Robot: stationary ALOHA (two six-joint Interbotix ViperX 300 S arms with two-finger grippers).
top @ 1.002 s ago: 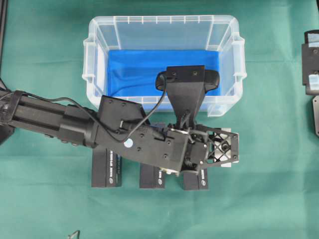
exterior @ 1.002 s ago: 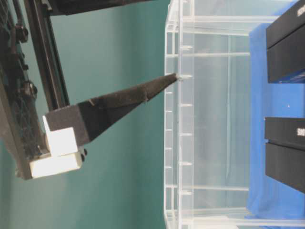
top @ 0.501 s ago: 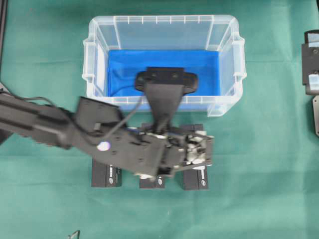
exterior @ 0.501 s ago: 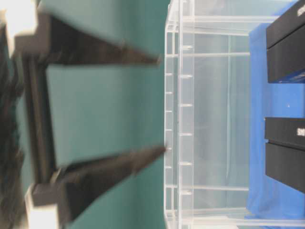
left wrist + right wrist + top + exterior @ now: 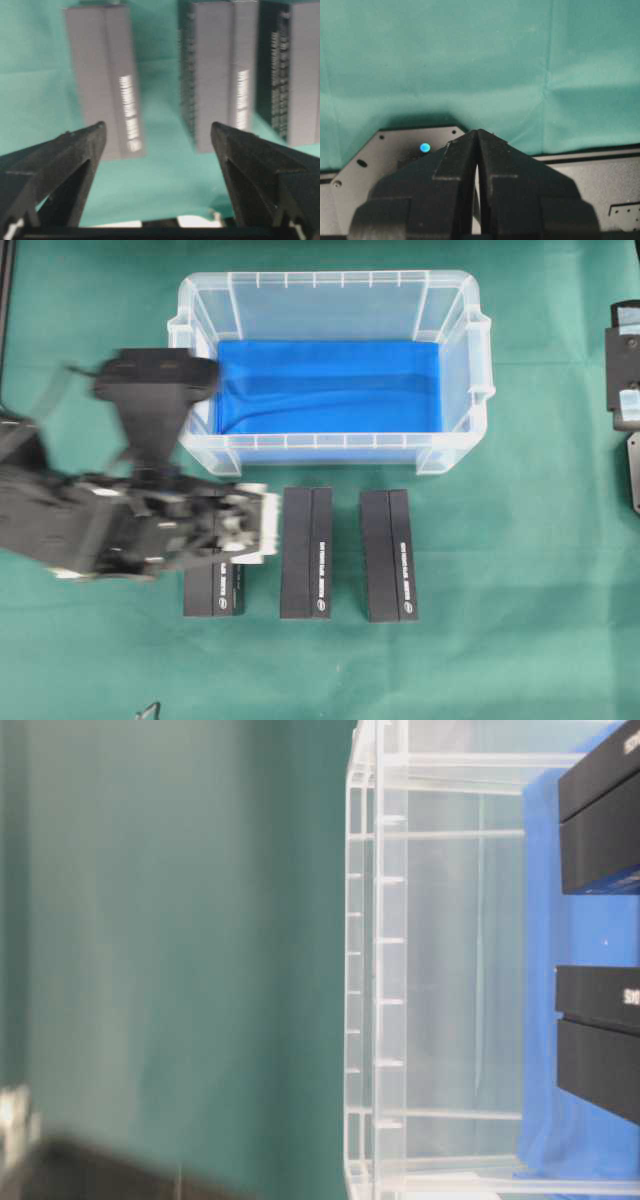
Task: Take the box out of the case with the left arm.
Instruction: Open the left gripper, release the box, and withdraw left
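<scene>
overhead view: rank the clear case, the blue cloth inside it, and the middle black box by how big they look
1. clear case, largest.
2. blue cloth, covering the case floor.
3. middle black box, smallest; it looks the same size as the right box.

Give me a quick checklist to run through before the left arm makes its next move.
1. Case emptied: ok, only the blue cloth shows inside.
2. Boxes on the green table cover: ok, left box, middle box and right box lie in a row in front of the case.
3. Left gripper free: ok, fingers spread wide, nothing between them.
4. Left gripper clear of the boxes: cannot tell, it overlaps the left box from overhead and is blurred.
5. Right gripper out of the way: ok, shut, over bare cloth.
</scene>
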